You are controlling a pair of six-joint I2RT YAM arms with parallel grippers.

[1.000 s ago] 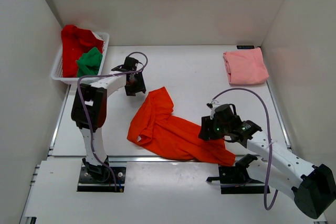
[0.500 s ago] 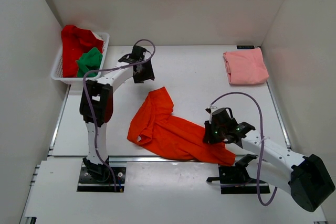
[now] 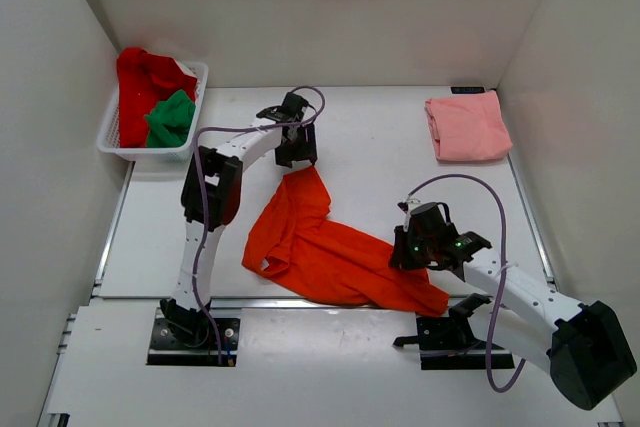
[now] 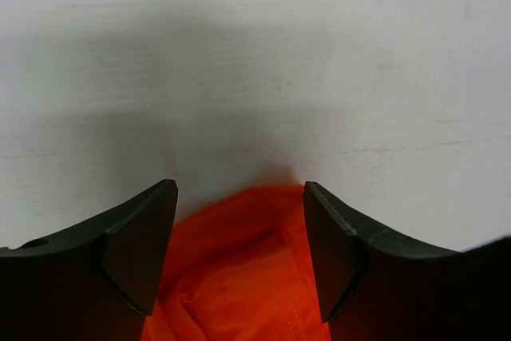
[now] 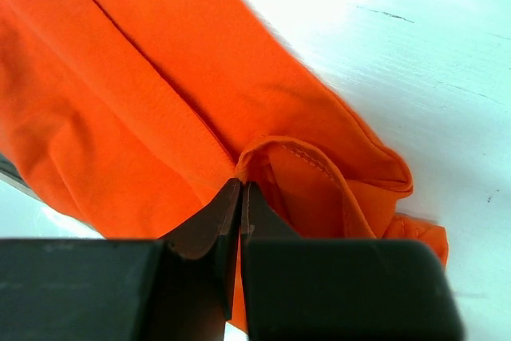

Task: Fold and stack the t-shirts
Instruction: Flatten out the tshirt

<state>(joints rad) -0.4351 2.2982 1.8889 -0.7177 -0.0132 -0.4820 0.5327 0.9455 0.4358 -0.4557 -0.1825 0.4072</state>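
Observation:
A crumpled bright orange t-shirt lies mid-table. My left gripper hovers open over its far tip; in the left wrist view the orange cloth shows between the spread fingers, untouched. My right gripper is at the shirt's near right end, shut on a fold of its stitched hem, which bunches up right at the jaw tips. A folded salmon pink t-shirt lies at the back right. A red t-shirt and a green one sit in the basket.
The white slotted basket stands at the back left against the left wall. White walls close in the table on three sides. A small dark object lies at the back edge behind the pink shirt.
My left arm has swung right from beside the basket to the orange shirt's far tip, its jaws spreading wider. My right gripper has closed on the shirt's hem.

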